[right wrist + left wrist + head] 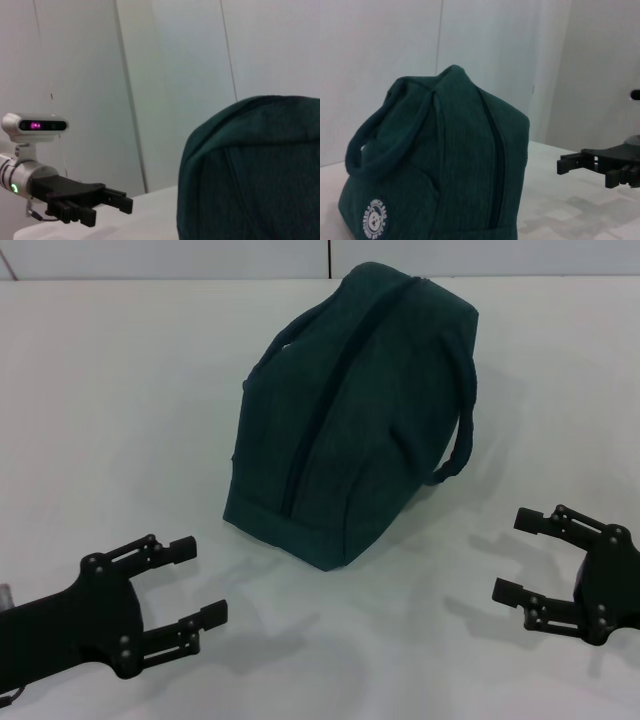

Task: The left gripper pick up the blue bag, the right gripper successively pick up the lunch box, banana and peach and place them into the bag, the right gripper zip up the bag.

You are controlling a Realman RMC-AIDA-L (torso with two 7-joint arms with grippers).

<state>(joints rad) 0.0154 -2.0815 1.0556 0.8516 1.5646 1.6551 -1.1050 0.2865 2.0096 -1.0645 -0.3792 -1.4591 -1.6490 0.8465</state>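
The blue bag (345,415) stands upright in the middle of the white table (120,390), its top zipper (322,405) closed and a loop handle (462,430) hanging on each side. The left wrist view shows the bag (445,165) close up, with its round white logo (376,217). My left gripper (200,580) rests open near the front left, short of the bag. My right gripper (510,554) sits open at the front right, apart from the bag. The lunch box, banana and peach are out of view.
A pale wall with vertical seams (130,100) rises behind the table. The right gripper (562,165) shows far off in the left wrist view, and the left gripper (117,200) with its wrist camera (35,125) shows in the right wrist view.
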